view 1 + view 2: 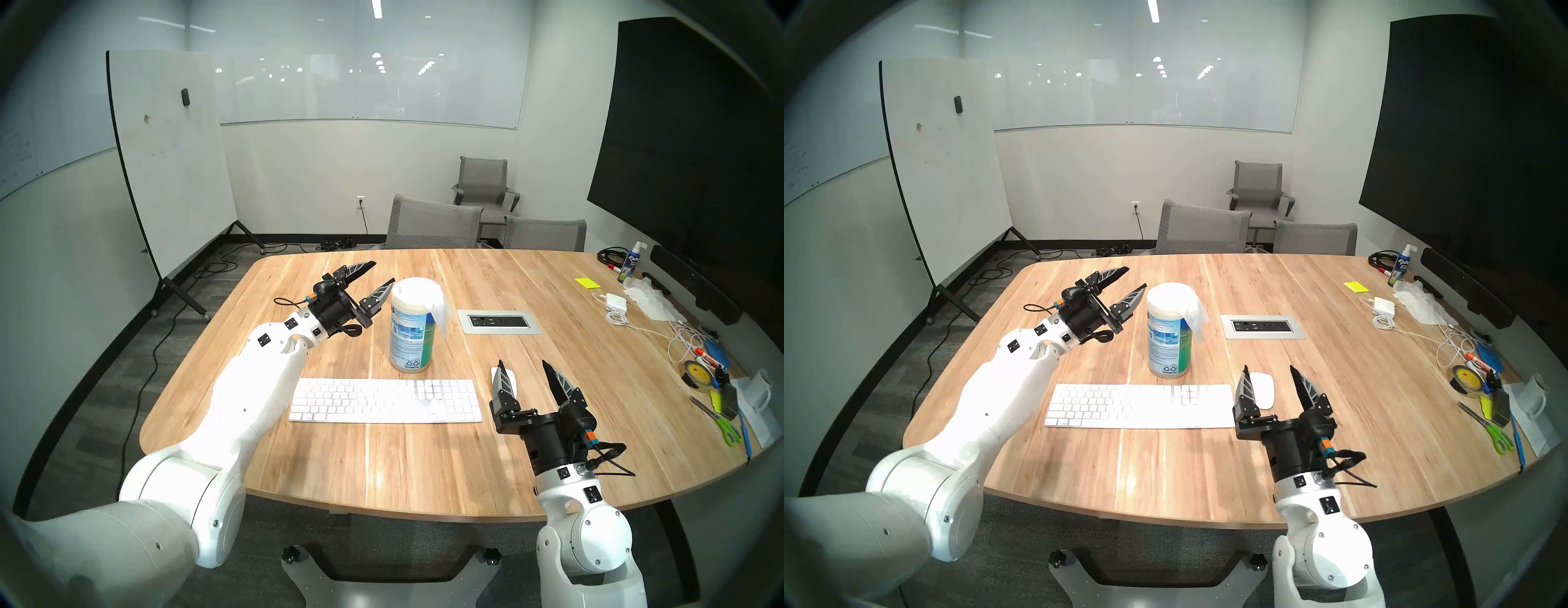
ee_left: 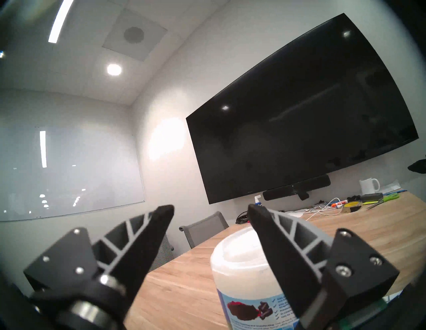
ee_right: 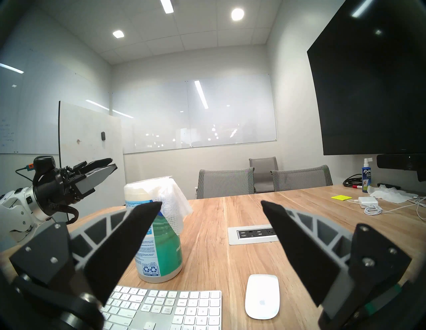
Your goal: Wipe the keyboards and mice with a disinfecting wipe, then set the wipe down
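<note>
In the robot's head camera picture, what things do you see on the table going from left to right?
Left pincer → white wipes canister with blue-green label → silver power outlet panel → yellow sticky notes → white square power adapter → green-handled scissors.

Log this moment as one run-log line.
left gripper open beside canister | wipe still in canister | right gripper open, idle

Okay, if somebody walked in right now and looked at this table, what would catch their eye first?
Probably the wipes canister standing mid-table, a white wipe hanging from its top, with the left gripper raised just beside it, jaws apart. Nearer the robot lie the white keyboard and, to its right, the white mouse, behind the open right gripper.
</note>
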You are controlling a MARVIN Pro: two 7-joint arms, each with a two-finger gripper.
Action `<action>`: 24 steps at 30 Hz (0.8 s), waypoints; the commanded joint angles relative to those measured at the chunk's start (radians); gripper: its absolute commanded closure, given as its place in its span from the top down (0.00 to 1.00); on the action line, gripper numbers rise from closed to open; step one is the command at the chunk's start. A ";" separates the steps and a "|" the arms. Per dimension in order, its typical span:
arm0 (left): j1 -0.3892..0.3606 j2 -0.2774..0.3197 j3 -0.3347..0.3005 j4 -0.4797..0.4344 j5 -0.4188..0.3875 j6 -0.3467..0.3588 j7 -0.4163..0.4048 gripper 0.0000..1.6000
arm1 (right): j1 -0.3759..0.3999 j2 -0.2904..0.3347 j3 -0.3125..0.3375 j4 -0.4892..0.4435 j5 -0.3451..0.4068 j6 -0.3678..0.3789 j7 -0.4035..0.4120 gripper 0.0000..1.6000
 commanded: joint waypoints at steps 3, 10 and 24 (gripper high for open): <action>-0.100 -0.016 -0.002 0.033 -0.036 -0.002 -0.062 0.76 | 0.003 0.000 0.000 -0.025 0.000 -0.004 0.001 1.00; -0.117 -0.022 -0.001 0.054 -0.054 -0.007 -0.111 0.40 | 0.003 0.000 0.000 -0.025 0.000 -0.003 0.001 1.00; -0.154 -0.037 -0.002 0.138 -0.079 -0.011 -0.196 0.00 | 0.002 0.000 0.000 -0.026 0.000 -0.003 0.001 1.00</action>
